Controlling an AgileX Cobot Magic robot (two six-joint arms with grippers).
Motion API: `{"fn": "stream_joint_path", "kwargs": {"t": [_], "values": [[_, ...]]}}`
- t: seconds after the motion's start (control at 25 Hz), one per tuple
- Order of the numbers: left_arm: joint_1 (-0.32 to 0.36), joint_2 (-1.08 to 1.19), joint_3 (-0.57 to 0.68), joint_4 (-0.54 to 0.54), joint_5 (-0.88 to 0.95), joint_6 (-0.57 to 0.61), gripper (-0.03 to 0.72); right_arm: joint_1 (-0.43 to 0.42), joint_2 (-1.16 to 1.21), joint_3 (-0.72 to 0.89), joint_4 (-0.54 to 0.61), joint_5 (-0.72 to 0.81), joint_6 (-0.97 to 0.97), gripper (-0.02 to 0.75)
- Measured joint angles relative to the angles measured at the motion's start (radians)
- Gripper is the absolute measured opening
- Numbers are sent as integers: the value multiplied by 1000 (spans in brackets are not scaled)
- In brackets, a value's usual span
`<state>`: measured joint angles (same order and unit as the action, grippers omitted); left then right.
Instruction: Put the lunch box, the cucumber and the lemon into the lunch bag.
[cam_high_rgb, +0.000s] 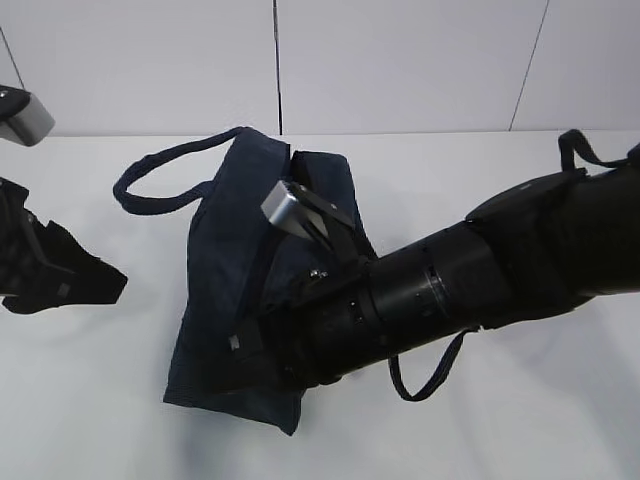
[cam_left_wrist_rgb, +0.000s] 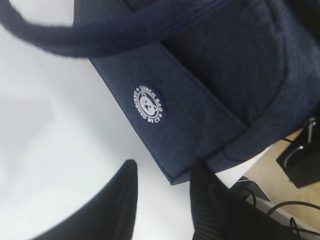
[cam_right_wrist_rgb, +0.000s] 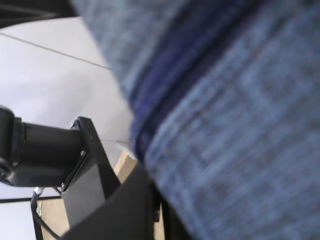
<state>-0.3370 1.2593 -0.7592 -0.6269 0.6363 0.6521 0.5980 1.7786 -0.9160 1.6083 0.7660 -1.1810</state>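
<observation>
The lunch bag (cam_high_rgb: 235, 290) lies on the white bench (cam_high_rgb: 80, 400). The right pincer (cam_high_rgb: 290, 350) is pressed together against the bag's fabric. The left pincer (cam_left_wrist_rgb: 162, 200) stands spread, empty, beside the bag's logo (cam_left_wrist_rgb: 149, 104).

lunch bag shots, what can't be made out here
- Lunch box, cucumber, lemon: in no view; whether they are inside the lunch bag cannot be told.
- Right hand: exterior view, hidden behind its own arm against the bag.
- Right wrist view: partly filled by blurred blue fabric, so no grip shows.
- Left hand: left wrist view, lower edge cuts off its fingers, which stand apart near the bag's corner.
</observation>
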Motion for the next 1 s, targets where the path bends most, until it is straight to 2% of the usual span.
{"fn": "stream_joint_path", "kwargs": {"t": [0.16,0.36,0.56,0.84,1.0], "values": [[0,0,0,-45,0,19,238,-44,0,0,-7,25,0,0],[0,2,0,-138,2,99,238,-77,0,0,-12,103,0,0],[-9,25,0,-163,8,157,239,-87,0,0,-12,130,0,0],[-100,81,0,-168,8,270,240,-87,0,0,1,131,0,0],[-132,111,0,-169,8,326,290,-87,0,0,6,131,0,0]]}}
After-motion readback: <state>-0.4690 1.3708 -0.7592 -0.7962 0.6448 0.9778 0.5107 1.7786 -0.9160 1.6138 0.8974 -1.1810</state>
